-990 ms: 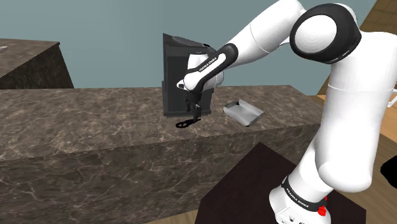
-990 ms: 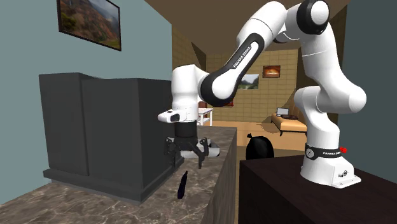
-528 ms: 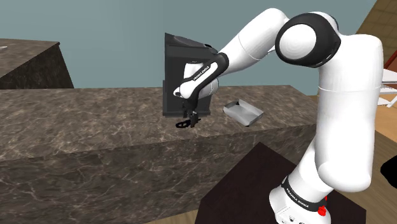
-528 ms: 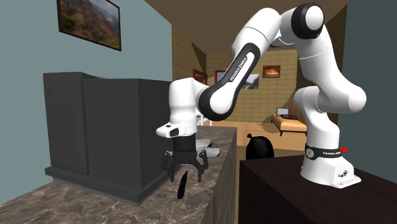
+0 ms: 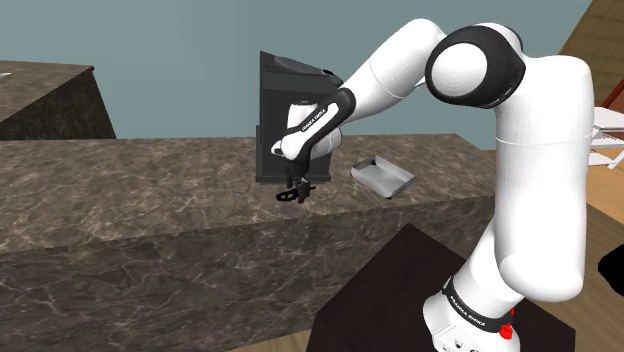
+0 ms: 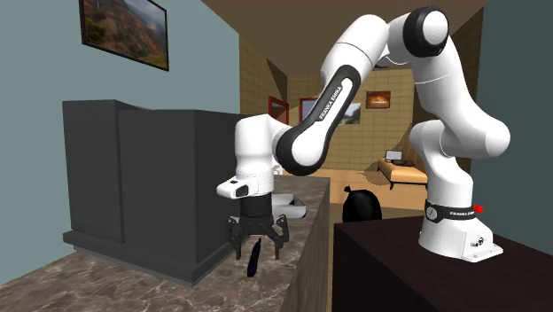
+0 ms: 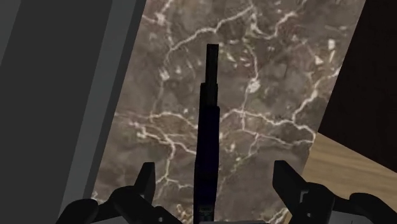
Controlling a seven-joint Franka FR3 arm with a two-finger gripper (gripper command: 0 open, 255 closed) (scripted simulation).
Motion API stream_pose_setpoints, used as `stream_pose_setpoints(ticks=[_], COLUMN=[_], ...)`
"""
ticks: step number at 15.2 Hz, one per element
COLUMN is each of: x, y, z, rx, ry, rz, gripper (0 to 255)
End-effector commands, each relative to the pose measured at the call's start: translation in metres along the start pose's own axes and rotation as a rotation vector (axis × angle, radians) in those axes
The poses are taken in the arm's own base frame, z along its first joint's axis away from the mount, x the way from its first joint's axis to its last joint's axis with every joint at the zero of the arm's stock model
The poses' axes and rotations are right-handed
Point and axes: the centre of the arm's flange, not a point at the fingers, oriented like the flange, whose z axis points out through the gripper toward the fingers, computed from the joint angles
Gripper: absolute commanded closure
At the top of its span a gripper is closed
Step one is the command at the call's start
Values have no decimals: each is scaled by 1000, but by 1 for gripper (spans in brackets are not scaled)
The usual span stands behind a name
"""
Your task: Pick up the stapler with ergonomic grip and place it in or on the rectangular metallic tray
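A white arm is bent over the brown marbled counter (image 5: 150,190) at the centre of the shoulder view. Its black pincer (image 5: 297,190) points down with its fingers spread apart on either side of the dark, slender stapler (image 5: 287,194). The stapler rests on the counter just in front of a tall dark grey box (image 5: 275,100). In the wrist view, the stapler (image 7: 207,146) runs lengthwise between the two fingers (image 7: 146,182), with a gap on each side and neither touching it. In the second exterior view, the pincer (image 6: 257,251) hangs low at centre frame around the stapler (image 6: 254,259), near the counter's edge. The grey rectangular tray (image 5: 372,181) sits on the counter to the right of the pincer in the shoulder view, well apart from the stapler.
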Motion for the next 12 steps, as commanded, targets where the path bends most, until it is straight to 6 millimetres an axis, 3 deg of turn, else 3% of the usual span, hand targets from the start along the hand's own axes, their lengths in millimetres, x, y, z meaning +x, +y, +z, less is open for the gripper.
stream_pose_setpoints(ticks=[1, 2, 10, 12], x=[-13, -14, -13, -13], y=[5, 5, 4, 5], z=[9, 11, 12, 3], rx=[-20, -20, -20, -20], ry=[-6, -6, -6, -6], rz=[22, 22, 22, 22], gripper=[0, 255, 255, 255])
